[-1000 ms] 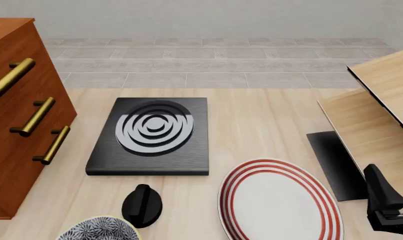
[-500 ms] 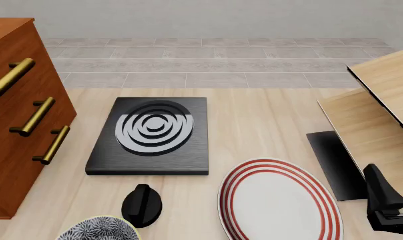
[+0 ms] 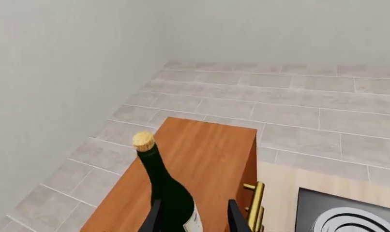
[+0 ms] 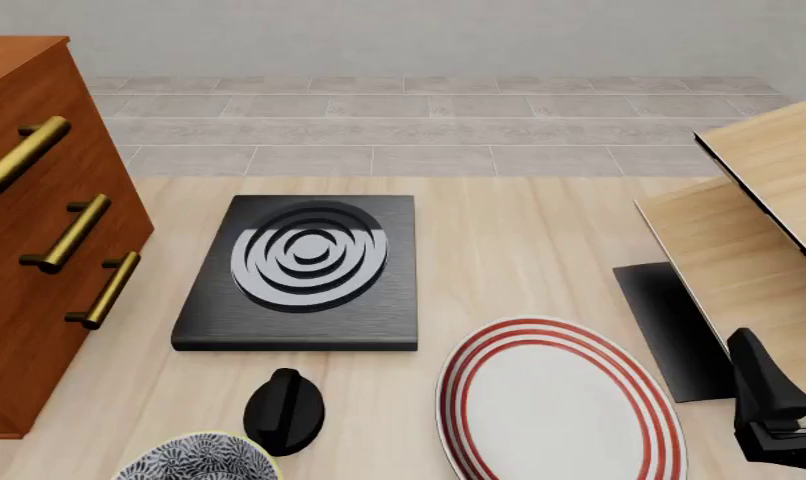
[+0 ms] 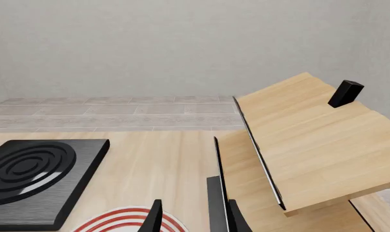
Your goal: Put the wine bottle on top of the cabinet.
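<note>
The left end effector (image 3: 189, 220) shows only in its own wrist view, where its two dark fingers (image 3: 237, 217) stand on either side of the lower body of the wine bottle (image 3: 166, 193). The fingers stand wide apart, with a clear gap between the right one and the glass, so the end effector looks open around the bottle. The bottle stands upright between the fingers, its white label just visible beside one of them and its gold foil cap well beyond the fingertips. Past the bottle lies the flat reddish-brown top of the cabinet (image 3: 195, 164); the bottle appears in front of that surface, but whether its base touches the top or hangs above it is hidden. A brass handle (image 3: 254, 203) shows on the cabinet's front, with grey floor tiles (image 3: 298, 106) and a plain wall beyond.

The right end effector (image 5: 191, 217) rests low at the right edge of the front view, seen there as a dark shape (image 4: 770, 410). In its wrist view the two fingertips stand apart with nothing between them. Just beyond them lies a red-striped plate (image 4: 557, 400), and further out a black burner slab (image 4: 303, 270) on the desk (image 4: 510, 240). A pale wooden panelled structure (image 5: 311, 140) rises on the right side.

Near the front edge sit a black knob (image 4: 284, 408) and a patterned bowl (image 4: 196, 458).
</note>
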`<state>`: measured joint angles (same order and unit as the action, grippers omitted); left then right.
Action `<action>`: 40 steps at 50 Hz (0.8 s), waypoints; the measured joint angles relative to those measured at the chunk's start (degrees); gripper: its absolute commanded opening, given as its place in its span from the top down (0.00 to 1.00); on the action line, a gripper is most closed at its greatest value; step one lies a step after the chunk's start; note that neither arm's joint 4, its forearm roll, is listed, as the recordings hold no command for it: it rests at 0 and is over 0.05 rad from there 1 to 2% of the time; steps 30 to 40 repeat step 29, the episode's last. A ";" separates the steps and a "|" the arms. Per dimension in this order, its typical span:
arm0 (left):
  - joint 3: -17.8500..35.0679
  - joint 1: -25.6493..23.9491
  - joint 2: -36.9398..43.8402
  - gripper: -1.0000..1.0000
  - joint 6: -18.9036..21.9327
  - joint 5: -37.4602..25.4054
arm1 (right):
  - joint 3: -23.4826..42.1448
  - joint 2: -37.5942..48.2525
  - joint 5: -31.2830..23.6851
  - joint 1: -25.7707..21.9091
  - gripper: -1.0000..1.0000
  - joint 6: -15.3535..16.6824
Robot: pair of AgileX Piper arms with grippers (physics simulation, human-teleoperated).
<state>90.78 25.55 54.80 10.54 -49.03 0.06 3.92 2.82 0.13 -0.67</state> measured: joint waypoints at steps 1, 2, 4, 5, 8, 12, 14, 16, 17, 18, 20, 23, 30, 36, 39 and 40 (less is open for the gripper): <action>0.27 -0.09 -0.31 0.00 -0.03 -0.42 | 0.00 0.00 0.00 0.00 0.00 0.00; 0.57 -0.19 -0.64 0.00 -0.06 -0.88 | 0.00 0.00 0.00 0.00 0.00 0.00; 1.12 -0.44 -1.36 0.00 -0.11 -1.84 | 0.00 0.00 0.00 0.00 0.00 0.00; 1.37 -0.56 -1.70 0.00 -0.13 -2.27 | 0.00 0.00 0.00 0.00 0.00 0.00; 2.03 -1.03 -2.77 0.00 -0.20 -3.57 | 0.00 0.01 0.00 0.00 0.00 0.00; 2.80 -1.81 -4.24 0.00 -0.34 -5.24 | 0.00 0.01 0.01 0.00 0.00 0.00; 3.26 -2.27 -4.94 0.00 -0.43 -6.10 | 0.00 0.01 0.01 0.00 0.00 0.00; 3.74 -2.70 -5.58 0.00 -0.52 -6.90 | 0.00 0.00 0.00 0.00 0.00 0.00; 4.03 -2.95 -5.90 0.00 -0.59 -7.36 | 0.00 0.00 0.00 0.00 0.00 0.00; 4.32 -3.20 -6.23 0.00 -0.66 -7.79 | 0.00 0.00 0.00 0.00 0.00 0.00; 4.70 -3.65 -6.93 0.00 -0.68 -8.61 | 0.00 0.00 0.00 0.00 0.00 0.00; 4.83 -4.38 -8.24 0.00 -0.66 -9.85 | 0.00 0.00 0.00 0.00 0.00 0.00; 4.52 -6.00 -11.48 0.00 -0.78 -12.51 | 0.00 -0.01 0.00 0.00 0.00 0.00; 4.52 -6.00 -11.48 0.00 -0.78 -12.51 | 0.00 -0.01 0.00 0.00 0.00 0.00; 4.52 -6.00 -11.48 0.00 -0.78 -12.51 | 0.00 -0.01 0.00 0.00 0.00 0.00; 4.52 -6.00 -11.48 0.00 -0.78 -12.51 | 0.00 -0.01 0.00 0.00 0.00 0.00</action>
